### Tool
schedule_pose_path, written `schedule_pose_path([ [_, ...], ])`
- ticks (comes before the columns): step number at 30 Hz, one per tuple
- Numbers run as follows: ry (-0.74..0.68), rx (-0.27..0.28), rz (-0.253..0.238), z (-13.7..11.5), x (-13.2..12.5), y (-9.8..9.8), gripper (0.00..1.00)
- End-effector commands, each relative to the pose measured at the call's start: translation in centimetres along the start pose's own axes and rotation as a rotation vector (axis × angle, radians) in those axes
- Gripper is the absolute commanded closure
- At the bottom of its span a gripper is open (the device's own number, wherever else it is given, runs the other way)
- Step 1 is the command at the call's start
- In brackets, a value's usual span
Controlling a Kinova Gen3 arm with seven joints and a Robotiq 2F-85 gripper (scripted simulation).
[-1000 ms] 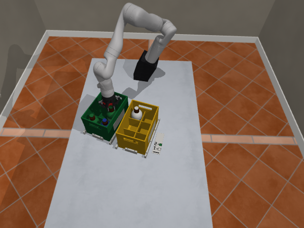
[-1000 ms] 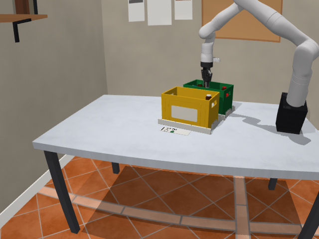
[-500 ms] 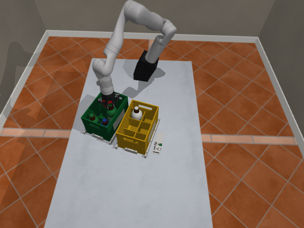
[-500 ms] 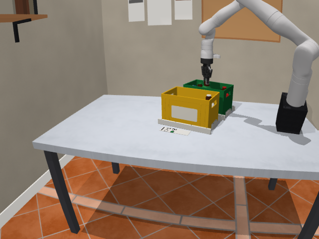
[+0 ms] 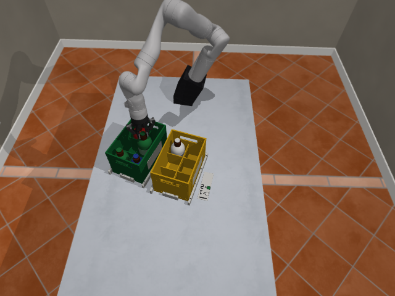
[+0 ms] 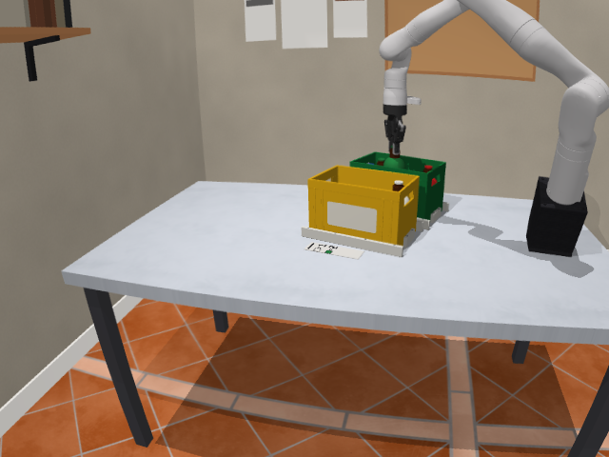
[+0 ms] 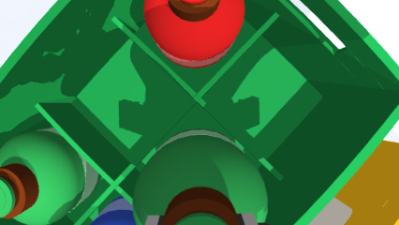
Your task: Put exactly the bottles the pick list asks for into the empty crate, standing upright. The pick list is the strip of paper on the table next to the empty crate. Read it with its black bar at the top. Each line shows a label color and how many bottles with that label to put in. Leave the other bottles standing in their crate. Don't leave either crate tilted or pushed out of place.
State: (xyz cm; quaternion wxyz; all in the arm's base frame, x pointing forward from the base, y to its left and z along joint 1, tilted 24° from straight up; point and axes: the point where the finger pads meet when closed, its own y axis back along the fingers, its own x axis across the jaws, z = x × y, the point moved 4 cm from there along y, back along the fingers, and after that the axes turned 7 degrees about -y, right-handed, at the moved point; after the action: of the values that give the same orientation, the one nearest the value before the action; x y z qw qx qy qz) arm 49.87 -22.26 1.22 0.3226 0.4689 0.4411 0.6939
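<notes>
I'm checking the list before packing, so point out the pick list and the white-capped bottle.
Pick list (image 5: 208, 179) (image 6: 348, 252): top and exterior views, blank paper.
White-capped bottle (image 5: 177, 148) (image 6: 398, 186): top view, shoulder; exterior view, neck.

From where I'm standing, the gripper (image 5: 144, 135) (image 6: 394, 150) (image 7: 201, 219) has risen over the past second, and the green-capped bottle (image 5: 144, 143) (image 6: 394, 164) (image 7: 200, 161) in its fingers has come up with it. A second ago the far green crate's (image 5: 126, 168) (image 6: 432, 194) (image 7: 348, 168) rim and the nearer yellow crate (image 5: 168, 187) (image 6: 361, 236) hid the bottle's round green shoulder from the side; now it shows above them.
</notes>
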Motion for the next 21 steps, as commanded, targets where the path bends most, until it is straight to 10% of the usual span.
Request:
schedule_pose_path([
  [1,0.000,-0.002,-0.002,0.0,-0.1,0.5,0.90],
  [21,0.000,-0.001,-0.002,0.0,-0.1,3.4,0.90],
])
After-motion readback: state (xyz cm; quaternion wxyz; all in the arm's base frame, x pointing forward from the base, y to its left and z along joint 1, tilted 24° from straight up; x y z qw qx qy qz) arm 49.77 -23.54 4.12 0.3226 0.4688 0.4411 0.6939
